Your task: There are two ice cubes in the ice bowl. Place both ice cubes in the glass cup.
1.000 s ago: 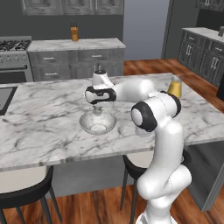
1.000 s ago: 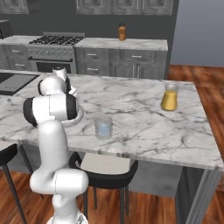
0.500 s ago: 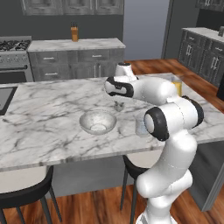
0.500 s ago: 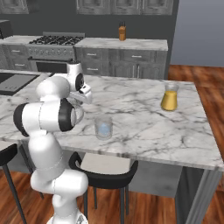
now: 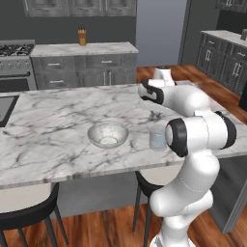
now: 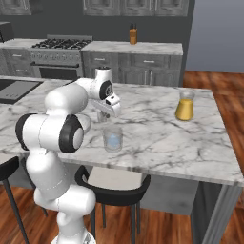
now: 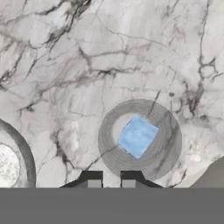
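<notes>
Left base view: behind the arm's left, facing forward and down. Right base view: behind its right, same facing. Shared: marble counter (image 5: 58,120), glass cup (image 6: 113,138), ice bowl (image 5: 108,134). Hand view: close, straight down over the cup.

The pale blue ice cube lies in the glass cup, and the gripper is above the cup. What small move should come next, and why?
Probably ease the gripper a little forward until it is centred over the glass cup, then lower it. In the hand view the cup's mouth lies just beyond the gripper, not under it, with the pale blue ice cube inside. The gripper holds nothing.
</notes>
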